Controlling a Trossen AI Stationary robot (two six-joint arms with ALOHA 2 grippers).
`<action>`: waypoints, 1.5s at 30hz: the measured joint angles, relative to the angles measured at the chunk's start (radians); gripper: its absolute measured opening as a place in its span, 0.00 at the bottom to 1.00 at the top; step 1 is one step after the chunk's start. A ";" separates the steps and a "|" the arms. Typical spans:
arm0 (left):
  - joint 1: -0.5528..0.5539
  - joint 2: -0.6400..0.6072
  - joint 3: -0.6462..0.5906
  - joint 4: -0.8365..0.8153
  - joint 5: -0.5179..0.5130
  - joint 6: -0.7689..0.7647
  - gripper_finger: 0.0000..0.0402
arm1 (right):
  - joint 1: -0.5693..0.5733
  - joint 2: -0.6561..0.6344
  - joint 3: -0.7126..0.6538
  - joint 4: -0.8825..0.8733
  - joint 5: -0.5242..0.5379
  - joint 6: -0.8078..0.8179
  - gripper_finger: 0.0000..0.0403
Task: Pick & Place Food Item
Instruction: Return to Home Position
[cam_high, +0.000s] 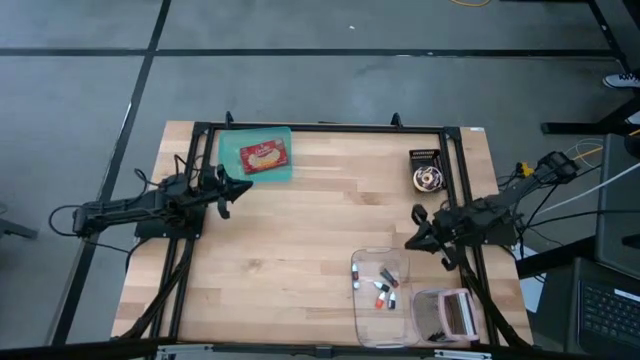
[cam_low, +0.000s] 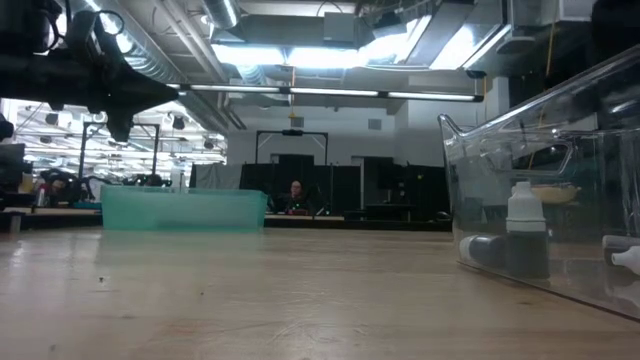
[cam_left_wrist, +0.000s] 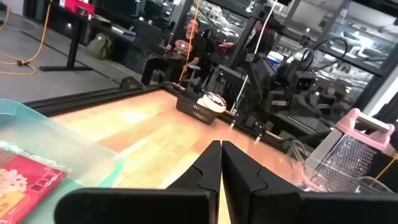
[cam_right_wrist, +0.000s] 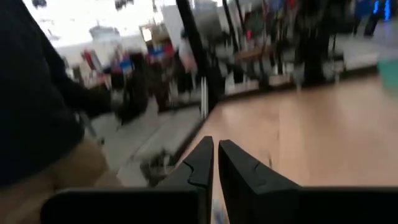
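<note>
We see left pincer (cam_high: 244, 187) narrow, empty, near teal tray (cam_high: 234, 156) at far left; right pincer (cam_high: 412, 241) narrow, empty, beside transparent bin (cam_high: 374, 326) holding small bottles (cam_high: 383, 292).

"Where is the left arm (cam_high: 130, 207)?"

"Over the left side of the table (cam_high: 300, 230), folded back, level and high up. The left gripper (cam_high: 245, 187) points at the table's middle. Its fingers (cam_left_wrist: 202, 171) are pressed together."

"And the right arm (cam_high: 500, 205)?"

"Over the table's right side, with a bend in it. The right gripper (cam_high: 410, 241) points at the middle too, with just a thin crack between its fingers (cam_right_wrist: 242, 171)."
</note>
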 joint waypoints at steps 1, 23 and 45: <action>0.000 0.000 0.000 0.000 0.001 0.000 0.02 | 0.000 0.000 0.000 -0.032 -0.008 0.019 0.07; 0.000 0.025 0.000 -0.001 0.198 0.041 0.03 | 0.000 -0.002 0.005 -0.359 -0.147 -0.003 0.07; 0.000 0.025 0.000 -0.001 0.204 -0.011 0.03 | 0.000 -0.048 0.002 -0.415 -0.157 -0.054 0.07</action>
